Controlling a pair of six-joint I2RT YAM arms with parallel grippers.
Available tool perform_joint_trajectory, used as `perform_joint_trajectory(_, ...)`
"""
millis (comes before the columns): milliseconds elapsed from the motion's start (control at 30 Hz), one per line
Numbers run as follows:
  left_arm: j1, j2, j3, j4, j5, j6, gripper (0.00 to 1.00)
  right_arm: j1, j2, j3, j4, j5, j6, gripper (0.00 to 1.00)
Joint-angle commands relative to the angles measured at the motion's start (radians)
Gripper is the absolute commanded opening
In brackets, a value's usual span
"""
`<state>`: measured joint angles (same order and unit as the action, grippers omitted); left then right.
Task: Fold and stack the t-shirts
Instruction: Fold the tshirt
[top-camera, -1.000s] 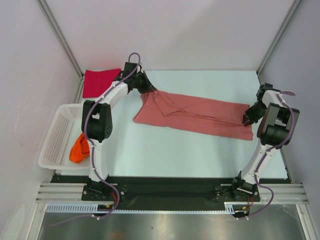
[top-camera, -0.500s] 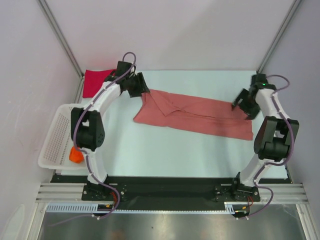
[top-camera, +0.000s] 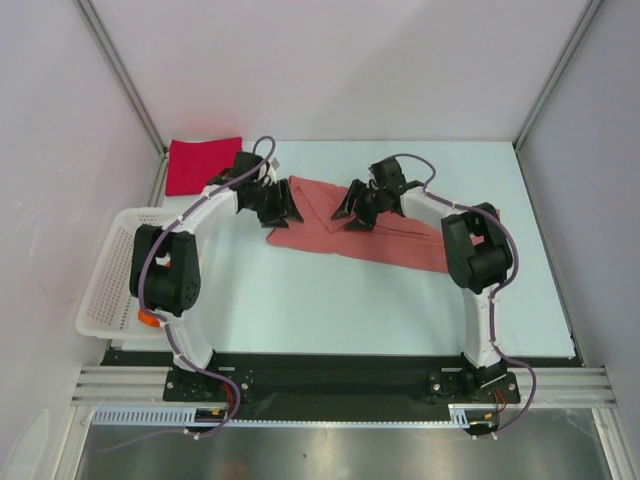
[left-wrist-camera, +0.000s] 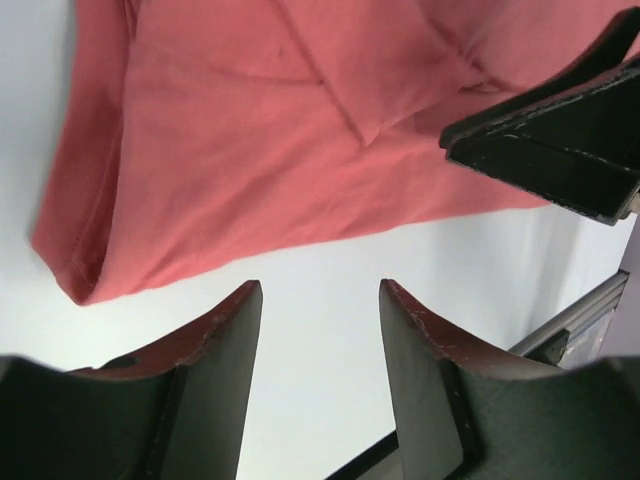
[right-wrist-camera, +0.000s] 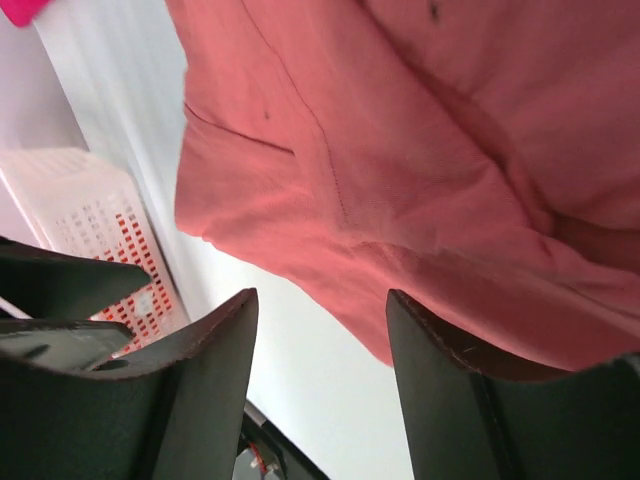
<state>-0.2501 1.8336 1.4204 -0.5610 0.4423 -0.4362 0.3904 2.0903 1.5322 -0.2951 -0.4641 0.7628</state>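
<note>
A salmon-pink t-shirt (top-camera: 400, 247) lies spread lengthwise across the middle of the table, folded into a long strip. My left gripper (top-camera: 288, 210) hovers open over its left end, and in the left wrist view the gripper (left-wrist-camera: 320, 295) has only bare table between its fingers, with the shirt (left-wrist-camera: 250, 150) just beyond. My right gripper (top-camera: 352, 215) is open above the shirt's left half, facing the left one. In the right wrist view the gripper (right-wrist-camera: 322, 300) holds nothing, and the shirt's edge (right-wrist-camera: 400, 150) lies ahead of it. A crimson red t-shirt (top-camera: 203, 165) lies folded at the back left. An orange t-shirt (top-camera: 148, 318) peeks out of the basket.
A white mesh basket (top-camera: 112, 270) stands at the table's left edge, also seen in the right wrist view (right-wrist-camera: 85, 215). The left arm reaches over it. The right gripper's black body (left-wrist-camera: 560, 140) shows in the left wrist view. Enclosure walls and posts border the table.
Both grippers let go of the pink shirt's ends and opened. The right arm swung far left across the shirt and the left gripper moved nearer. The shirt lies slack.
</note>
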Motion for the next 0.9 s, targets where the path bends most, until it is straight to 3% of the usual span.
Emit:
perform_joint_trajectory(0,0.011,-0.002,-0.073,0.09,0.029,-0.027,0.57,0.001,0.027,0.013,0.102,-0.11,0.081,0.59)
perform_joint_trajectory(200,0.048,0.111,-0.052,0.125,-0.014,-0.035,0.58,-0.06,-0.035,-0.032,0.005,-0.133,0.0,0.61)
perform_joint_trajectory(433,0.081,0.24,0.015,0.02,-0.163,0.002,0.57,-0.211,-0.342,-0.173,-0.162,-0.101,-0.098,0.66)
perform_joint_trajectory(567,0.058,0.1,0.0,-0.019,-0.278,0.008,0.64,-0.326,-0.493,-0.233,-0.286,-0.088,-0.154,0.67)
perform_joint_trajectory(633,0.032,0.038,-0.027,-0.045,-0.379,-0.048,0.75,-0.382,-0.545,-0.26,-0.346,-0.078,-0.199,0.68)
perform_joint_trajectory(800,0.015,-0.112,-0.172,-0.051,-0.393,-0.246,0.81,-0.443,-0.659,-0.325,-0.427,-0.076,-0.278,0.69)
perform_joint_trajectory(867,0.014,-0.126,-0.257,0.016,-0.34,-0.353,0.82,-0.441,-0.688,-0.349,-0.429,-0.087,-0.277,0.7)
